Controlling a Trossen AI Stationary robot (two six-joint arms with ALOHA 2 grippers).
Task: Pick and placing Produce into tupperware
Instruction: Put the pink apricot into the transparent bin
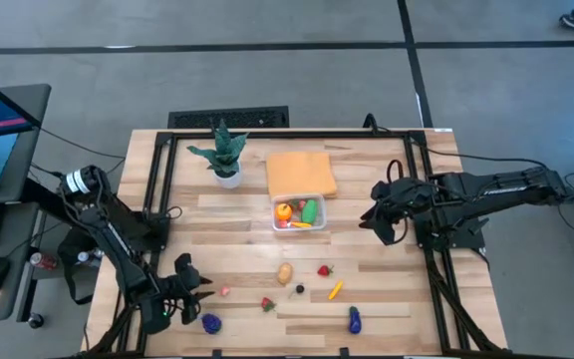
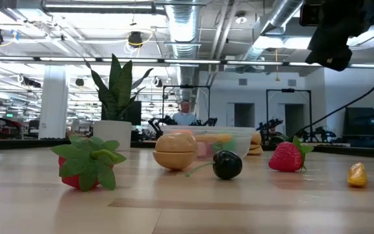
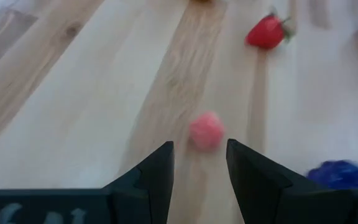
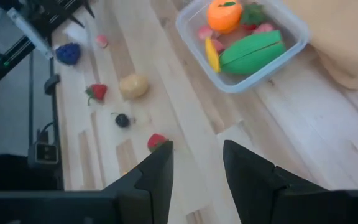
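The clear tupperware (image 1: 300, 212) stands mid-table and holds an orange, a green piece and other small produce (image 4: 247, 50). More produce lies loose on the near half of the table: a pink piece (image 1: 225, 290), a purple one (image 1: 210, 322), a tan one (image 1: 284, 272), two strawberries (image 1: 324, 269) (image 1: 266, 304), a black cherry (image 1: 300, 289), a yellow piece (image 1: 335, 290) and an eggplant (image 1: 354, 319). My left gripper (image 3: 199, 149) is open, low at the near left, with the pink piece (image 3: 205, 130) just ahead of its fingertips. My right gripper (image 4: 196, 149) hangs open above the table, right of the tupperware.
A folded orange cloth (image 1: 301, 172) lies just behind the tupperware. A potted plant (image 1: 224, 155) stands at the far left. Black frame rails (image 1: 157, 189) run along the table's left, right and far edges. Bare wood lies between the tupperware and the loose produce.
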